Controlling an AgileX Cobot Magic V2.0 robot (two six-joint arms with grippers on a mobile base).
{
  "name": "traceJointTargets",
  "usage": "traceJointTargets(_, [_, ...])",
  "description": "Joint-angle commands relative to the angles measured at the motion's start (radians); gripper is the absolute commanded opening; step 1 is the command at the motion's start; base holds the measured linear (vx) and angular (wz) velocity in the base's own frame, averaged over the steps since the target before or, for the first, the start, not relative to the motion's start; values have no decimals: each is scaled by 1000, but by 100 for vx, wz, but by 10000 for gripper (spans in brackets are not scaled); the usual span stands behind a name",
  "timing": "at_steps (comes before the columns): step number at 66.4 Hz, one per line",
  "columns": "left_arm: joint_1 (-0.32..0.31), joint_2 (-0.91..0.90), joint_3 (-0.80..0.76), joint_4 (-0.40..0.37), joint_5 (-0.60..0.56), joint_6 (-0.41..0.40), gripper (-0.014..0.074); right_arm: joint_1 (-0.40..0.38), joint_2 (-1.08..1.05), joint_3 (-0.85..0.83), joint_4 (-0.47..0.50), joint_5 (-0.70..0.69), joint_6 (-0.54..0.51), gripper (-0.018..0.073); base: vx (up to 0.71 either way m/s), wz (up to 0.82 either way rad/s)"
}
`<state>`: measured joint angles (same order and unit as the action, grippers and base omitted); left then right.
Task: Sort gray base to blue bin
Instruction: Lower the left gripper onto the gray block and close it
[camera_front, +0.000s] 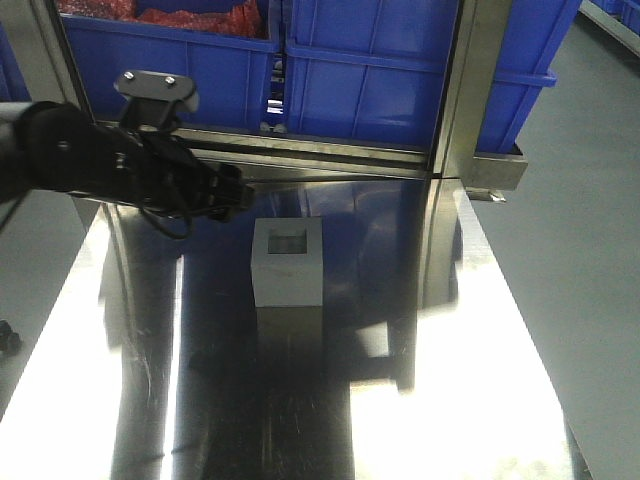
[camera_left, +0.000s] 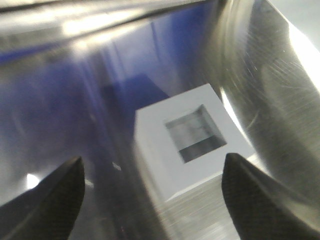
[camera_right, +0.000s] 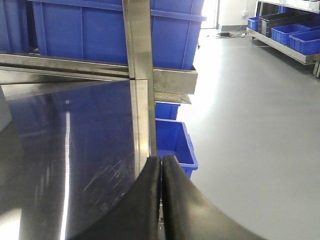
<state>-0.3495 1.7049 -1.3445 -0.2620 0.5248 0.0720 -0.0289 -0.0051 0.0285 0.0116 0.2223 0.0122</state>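
The left gripper (camera_left: 151, 159) hovers wide open and empty above the steel table (camera_front: 450, 380). It touches nothing, and the gray base (camera_front: 288, 262) stands mid-table just ahead of its fingers, recess facing up. The right gripper (camera_right: 161, 165), at the table's right edge, is pressed closed on nothing.

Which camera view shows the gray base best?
The left wrist view: the gray base is close and large, its recess facing up, ahead of the open left gripper. The front view shows it whole but small on the table. The right wrist view misses it.
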Motion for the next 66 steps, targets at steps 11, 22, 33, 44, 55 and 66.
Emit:
traceJointTargets(11, [-5,130,-150,-61,-30,-10,559,-3,18,1,-5,-72,-12,-5,0,0])
traceJointTargets(22, [-5,210,-227,-61,7,-11,559,-3,18,1,-5,-72,-12,-5,0,0])
traceJointTargets(33, [-5,257,-268,-61,17,-35,559,-3,18,1,-5,-72,-12,-5,0,0])
traceJointTargets(44, [-5,285,-278,-62,32,-35,559,-3,18,1,-5,-72,-12,-5,0,0])
traceJointTargets(55, [-5,302,-277,-62,36,-35,559,-3,18,1,-5,-72,-12,-5,0,0])
traceJointTargets(66, [-5,313,-277,-62,54,-35,559,-3,18,1,-5,-72,-12,-5,0,0])
